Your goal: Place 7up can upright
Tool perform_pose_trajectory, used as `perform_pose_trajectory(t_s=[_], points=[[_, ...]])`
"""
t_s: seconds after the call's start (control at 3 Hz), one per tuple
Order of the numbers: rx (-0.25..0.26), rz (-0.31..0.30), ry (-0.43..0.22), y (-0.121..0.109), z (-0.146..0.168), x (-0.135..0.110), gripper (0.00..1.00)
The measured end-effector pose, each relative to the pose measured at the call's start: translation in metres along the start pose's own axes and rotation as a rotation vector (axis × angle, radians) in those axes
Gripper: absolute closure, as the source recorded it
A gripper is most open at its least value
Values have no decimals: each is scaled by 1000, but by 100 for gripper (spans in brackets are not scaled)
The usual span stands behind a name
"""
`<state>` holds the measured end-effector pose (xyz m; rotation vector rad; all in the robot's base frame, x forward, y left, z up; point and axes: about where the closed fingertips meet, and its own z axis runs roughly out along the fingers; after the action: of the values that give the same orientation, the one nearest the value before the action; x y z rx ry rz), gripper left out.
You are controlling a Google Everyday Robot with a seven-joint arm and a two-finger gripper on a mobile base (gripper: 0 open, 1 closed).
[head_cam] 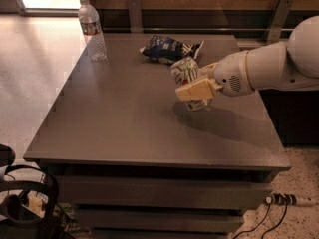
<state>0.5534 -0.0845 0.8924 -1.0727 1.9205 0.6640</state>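
The 7up can (pixel 186 73) is white and green, held in my gripper (pixel 193 87) over the right middle of the grey table (pixel 114 118). The can is still clearly tilted, with its lower end close to the tabletop; whether it touches the surface I cannot tell. The gripper's cream fingers (pixel 195 90) are shut across the can's lower half. My white arm (pixel 264 68) reaches in from the right edge of the camera view.
A dark blue snack bag (pixel 167 49) lies just behind the can. A clear plastic water bottle (pixel 92 30) stands at the table's back left corner. A wooden wall with metal brackets runs behind. Cables and a power strip (pixel 284 200) lie on the floor at right.
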Motion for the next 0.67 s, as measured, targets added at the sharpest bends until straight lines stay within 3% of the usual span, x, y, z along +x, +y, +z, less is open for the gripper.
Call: perform_pose_trajectory(t_s=[0.33,0.67], points=[[42,-110,-112,0,9,15,100],[56,-166,-210,-10,14,30,100]])
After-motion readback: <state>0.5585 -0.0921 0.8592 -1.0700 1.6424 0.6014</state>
